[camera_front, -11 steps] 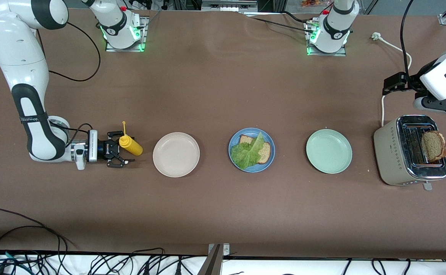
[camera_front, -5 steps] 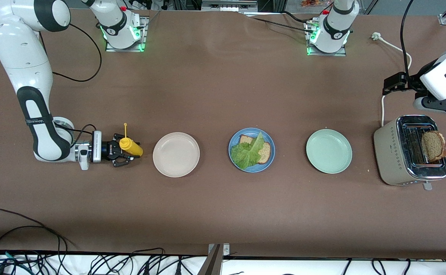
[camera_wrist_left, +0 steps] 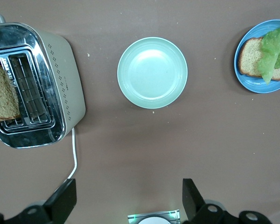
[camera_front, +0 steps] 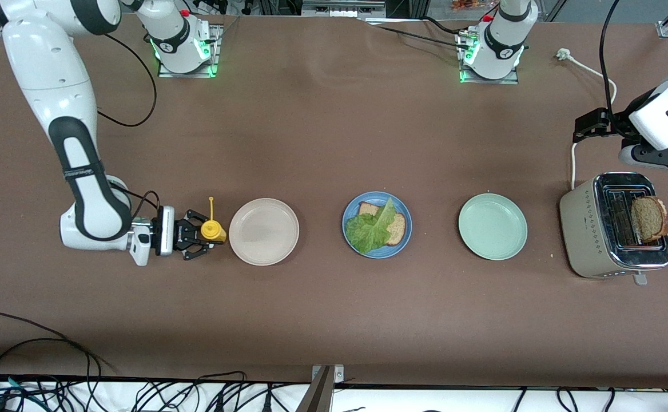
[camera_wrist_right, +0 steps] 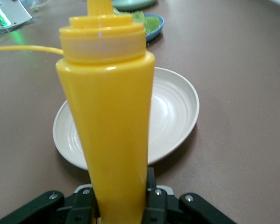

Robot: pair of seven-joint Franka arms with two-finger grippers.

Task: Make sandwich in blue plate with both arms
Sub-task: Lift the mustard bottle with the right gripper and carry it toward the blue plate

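The blue plate [camera_front: 350, 214] lies mid-table with one brown bread slice [camera_front: 398, 229] and a green lettuce leaf [camera_front: 371, 230] on top of it. A second bread slice [camera_front: 648, 217] stands in the toaster [camera_front: 588, 229]. My right gripper [camera_front: 199, 236] is shut on a yellow squeeze bottle [camera_front: 211, 230], held upright beside the off-white plate [camera_front: 263, 232]. In the right wrist view the bottle [camera_wrist_right: 107, 121] fills the middle, with the fingers [camera_wrist_right: 154, 200] pressed against its base. My left gripper [camera_wrist_left: 129, 186] waits open and high, looking down on the toaster's end of the table.
A pale mint-green plate [camera_front: 492, 226] lies between the blue plate and the toaster. The toaster's white cord [camera_front: 573, 160] runs toward the arm bases. The left arm [camera_front: 663, 117] hangs above the table by the toaster. Cables lie along the table's near edge.
My right gripper closed on the yellow bottle, which already stood upright, and carried it toward the off-white plate. The left arm has not moved.
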